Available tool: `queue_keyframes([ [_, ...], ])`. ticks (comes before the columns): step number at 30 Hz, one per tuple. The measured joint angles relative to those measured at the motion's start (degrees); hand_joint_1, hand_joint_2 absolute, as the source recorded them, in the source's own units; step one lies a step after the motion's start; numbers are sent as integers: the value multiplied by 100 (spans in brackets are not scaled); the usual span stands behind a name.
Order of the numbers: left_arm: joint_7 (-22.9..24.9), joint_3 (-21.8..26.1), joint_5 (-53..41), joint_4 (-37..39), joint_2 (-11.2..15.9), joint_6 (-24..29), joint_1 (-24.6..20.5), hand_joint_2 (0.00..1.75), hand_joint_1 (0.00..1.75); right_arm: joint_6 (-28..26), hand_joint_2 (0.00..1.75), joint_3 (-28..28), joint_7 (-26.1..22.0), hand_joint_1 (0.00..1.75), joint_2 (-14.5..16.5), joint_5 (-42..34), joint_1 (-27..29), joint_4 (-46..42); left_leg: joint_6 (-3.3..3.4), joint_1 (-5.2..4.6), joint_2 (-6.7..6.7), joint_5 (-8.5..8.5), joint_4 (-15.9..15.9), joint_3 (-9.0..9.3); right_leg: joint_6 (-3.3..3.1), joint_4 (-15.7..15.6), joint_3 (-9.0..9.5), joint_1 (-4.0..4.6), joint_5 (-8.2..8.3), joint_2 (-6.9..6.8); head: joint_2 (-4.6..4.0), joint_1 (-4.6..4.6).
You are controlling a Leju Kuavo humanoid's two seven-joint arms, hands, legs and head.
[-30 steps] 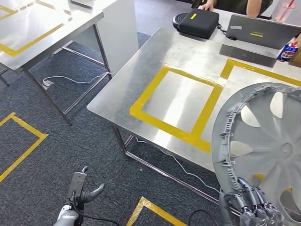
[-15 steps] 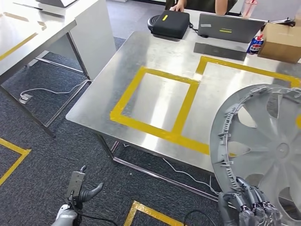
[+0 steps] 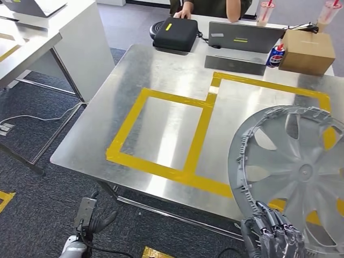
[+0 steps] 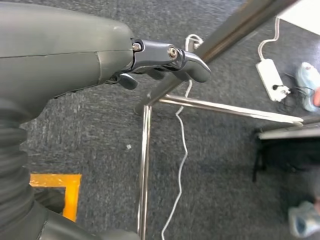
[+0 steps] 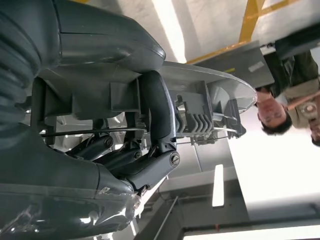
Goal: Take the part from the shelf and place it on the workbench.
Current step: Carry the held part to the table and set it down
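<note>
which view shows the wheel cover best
The head view: the wheel cover shows its spokes and rim, gripped by the right robot hand. The right wrist view catches its edge; the left wrist view gives floor.

I count one wheel cover (image 3: 298,174), one black case (image 3: 176,34), one laptop (image 3: 239,36), one cardboard box (image 3: 306,52), one soda can (image 3: 277,56), two cups with straws (image 3: 265,11), and two yellow tape squares (image 3: 162,134) on my counter (image 3: 121,91).

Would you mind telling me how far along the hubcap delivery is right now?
Done: the hubcap is off the shelf, gripped at its lower rim by the right hand. In hand: it is held tilted over the workbench, above the yellow tape square. Left: setting it down and releasing. The left hand hangs low, holding nothing.
</note>
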Motion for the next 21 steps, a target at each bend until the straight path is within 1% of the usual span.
queue_keyframes([
  [1,4,-1,-16,0,-4,-1,-10,175,0,69,175,25,22,175,-18,-36,-26,12,31,7,5,-50,-36,68,32,-9,46,-3,44,-6,1,0],
  [2,6,-1,-34,0,-7,-2,-19,175,0,149,175,58,47,175,-42,-84,-66,32,67,17,5,-101,-85,158,53,116,22,0,134,-44,1,11],
  [3,9,-1,-50,0,-10,-5,-25,175,0,232,175,97,71,175,-69,-132,-119,61,98,25,7,-156,-123,258,56,390,-134,6,237,-91,2,24],
  [4,13,-1,-61,0,-13,-7,-29,175,0,305,175,138,88,175,-103,-171,-175,97,119,30,1,-215,-151,359,50,774,-388,14,307,-136,2,32],
  [5,16,0,-66,0,-17,-9,-30,175,0,362,175,180,104,175,-136,-200,-222,140,137,28,-1,-294,-168,449,42,1201,-710,23,310,-176,1,44],
  [6,19,0,-68,0,-23,-10,-30,175,0,404,175,215,114,175,-162,-225,-259,178,149,27,-1,-374,-174,545,44,1546,-1045,32,179,-188,2,45],
  [7,20,0,-72,0,-33,-8,-30,175,0,453,175,250,123,175,-184,-271,-286,219,155,27,-2,-462,-174,657,58,1737,-1336,36,-74,-192,1,50],
  [8,20,0,-71,0,-43,-2,-29,175,0,502,175,281,133,175,-201,-329,-312,260,159,29,-8,-560,-174,796,80,1774,-1564,35,-363,-197,2,56],
  [9,20,0,-69,0,-50,4,-29,175,0,551,175,306,141,175,-214,-396,-337,301,156,32,-15,-662,-174,951,102,1684,-1723,27,-574,-206,1,62],
  [10,20,1,-66,0,-58,15,-30,175,0,595,175,330,149,175,-226,-456,-357,348,148,35,-23,-784,-174,1119,120,1484,-1825,14,-589,-222,1,69],
  [11,20,1,-63,0,-62,22,-30,175,0,615,175,348,152,175,-237,-487,-370,391,131,35,-29,-911,-174,1269,137,1204,-1886,-2,-309,-247,1,75],
  [12,20,1,-61,1,-65,27,-34,175,0,623,175,365,154,175,-245,-501,-377,432,106,30,-31,-1045,-147,1405,140,884,-1926,-12,238,-288,-1,84],
  [13,21,1,-58,2,-66,32,-39,175,0,629,175,383,154,175,-253,-506,-391,471,75,20,-33,-1180,-122,1506,111,645,-1927,-9,800,-329,-1,88],
  [14,10,2,-54,3,-66,29,-41,175,0,633,175,400,153,175,-260,-507,-407,500,45,13,-32,-1289,-109,1579,70,495,-1922,1,1255,-356,-1,79],
  [15,-2,4,-50,2,-65,27,-49,175,0,636,175,412,155,175,-263,-511,-425,521,9,9,-33,-1342,-85,1633,16,437,-1908,15,1495,-374,-1,78],
  [16,-13,5,-48,1,-64,27,-55,175,0,639,175,419,159,175,-265,-519,-445,535,-27,8,-34,-1325,-35,1624,-38,452,-1873,20,1512,-375,-1,67],
  [17,-25,7,-49,-1,-66,25,-57,175,0,639,175,423,165,175,-267,-527,-457,541,-62,11,-31,-1247,101,1548,-71,431,-1852,13,1494,-376,0,61],
  [18,-26,8,-51,-2,-67,26,-54,175,0,640,175,424,171,175,-268,-535,-467,549,-96,12,-32,-1169,335,1392,-103,396,-1819,4,1474,-392,0,64],
  [19,-25,7,-54,-2,-66,27,-42,175,0,640,175,425,173,175,-271,-538,-480,557,-118,12,-31,-1178,639,1170,-131,354,-1782,-3,1459,-407,0,62],
  [20,-25,8,-54,-2,-63,26,-23,175,0,640,175,427,172,175,-274,-538,-496,563,-130,12,-28,-1289,955,927,-155,318,-1752,-3,1444,-422,0,63],
  [21,-24,8,-54,-2,-57,26,-5,175,0,640,175,431,169,175,-276,-537,-515,569,-133,12,-28,-1484,1234,696,-174,294,-1732,-1,1430,-431,0,62],
])
